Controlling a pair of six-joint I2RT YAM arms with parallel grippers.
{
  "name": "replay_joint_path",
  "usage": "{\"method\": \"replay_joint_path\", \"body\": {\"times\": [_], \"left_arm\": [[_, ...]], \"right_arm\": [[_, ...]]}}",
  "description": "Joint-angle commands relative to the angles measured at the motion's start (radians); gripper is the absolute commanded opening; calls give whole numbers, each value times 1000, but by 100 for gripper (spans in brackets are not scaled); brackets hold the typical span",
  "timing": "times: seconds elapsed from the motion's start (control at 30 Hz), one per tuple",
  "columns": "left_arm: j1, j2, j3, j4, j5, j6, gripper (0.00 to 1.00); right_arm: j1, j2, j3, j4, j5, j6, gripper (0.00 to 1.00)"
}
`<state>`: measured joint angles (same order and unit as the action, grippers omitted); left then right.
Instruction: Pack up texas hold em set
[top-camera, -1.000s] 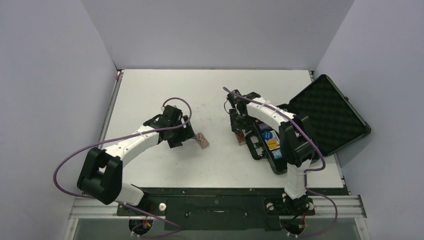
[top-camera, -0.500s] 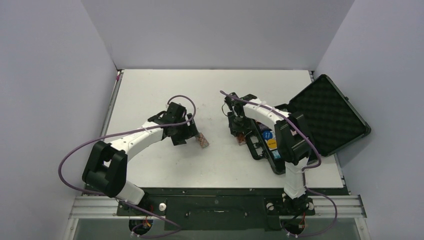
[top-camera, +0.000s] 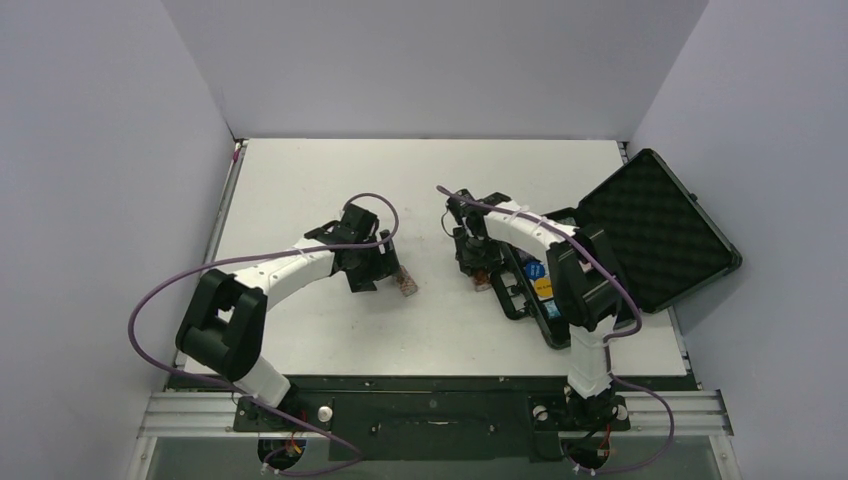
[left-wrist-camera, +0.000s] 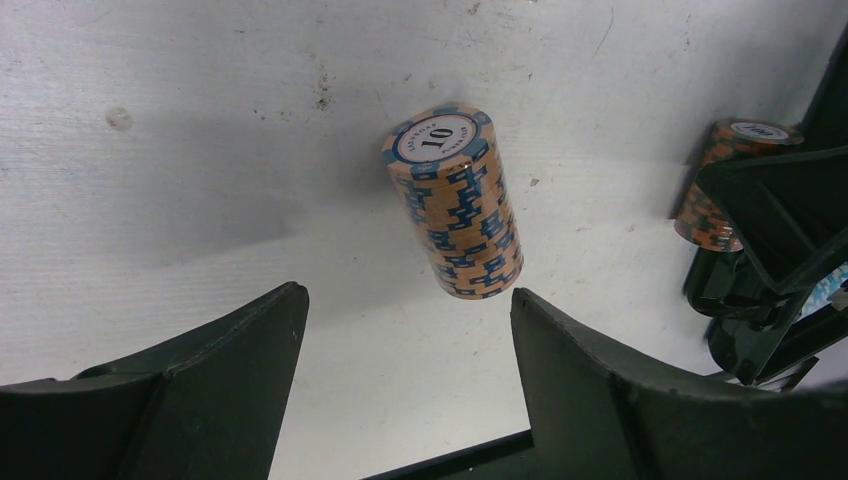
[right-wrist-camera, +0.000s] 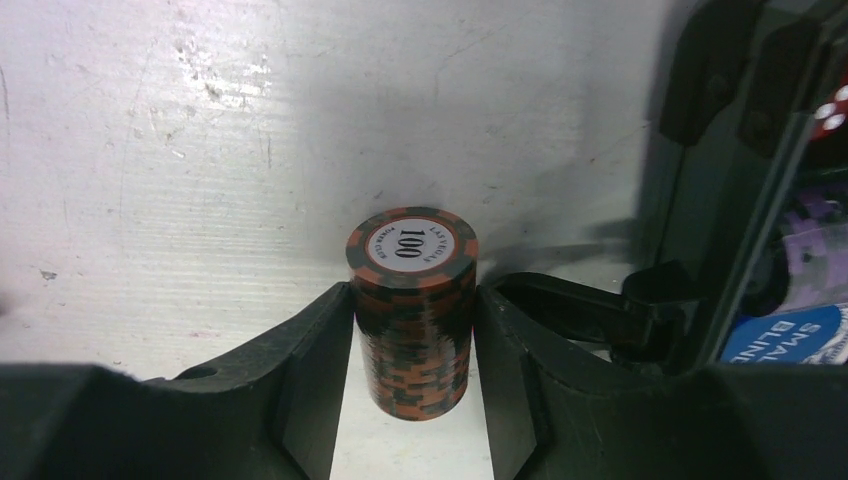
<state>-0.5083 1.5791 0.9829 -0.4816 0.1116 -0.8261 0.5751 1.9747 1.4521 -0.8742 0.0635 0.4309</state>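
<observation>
At left, the left gripper (left-wrist-camera: 405, 300) was released, jaws wide, with the "10" chip stack (left-wrist-camera: 455, 205) just beyond them, not touched; bare table (top-camera: 300, 180) lay left and far of it. A strip of bare table separated it from the "100" chip stack (right-wrist-camera: 410, 330), which the right gripper (right-wrist-camera: 412, 300) held clenched, fingers (right-wrist-camera: 310, 360) flush on both sides. That stack sat just left of the rim of the open case (top-camera: 655, 230).

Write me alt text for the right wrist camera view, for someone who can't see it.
The right pincer clamps an upright stack of orange-and-black poker chips marked 100, white table beneath. The black case shows at the right edge.
</observation>
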Motion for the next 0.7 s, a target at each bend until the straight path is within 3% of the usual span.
{"method": "replay_joint_path", "body": {"times": [0.0, 0.17, 0.3, 0.47, 0.67], "left_arm": [[-4, 14, 50, 23, 19, 22, 72], [-4, 26, 61, 23, 25, 34, 72], [-4, 32, 63, 23, 24, 47, 72], [-3, 42, 63, 21, 25, 68, 72], [-3, 66, 73, 27, 31, 100, 72]], "right_arm": [[29, 13, -33, 24, -13, 21, 44], [36, 11, -41, 25, -8, 29, 47], [38, 7, -38, 24, -7, 36, 43], [46, 4, -23, 18, -11, 43, 26], [66, -35, -4, 5, -13, 67, 17]]}}
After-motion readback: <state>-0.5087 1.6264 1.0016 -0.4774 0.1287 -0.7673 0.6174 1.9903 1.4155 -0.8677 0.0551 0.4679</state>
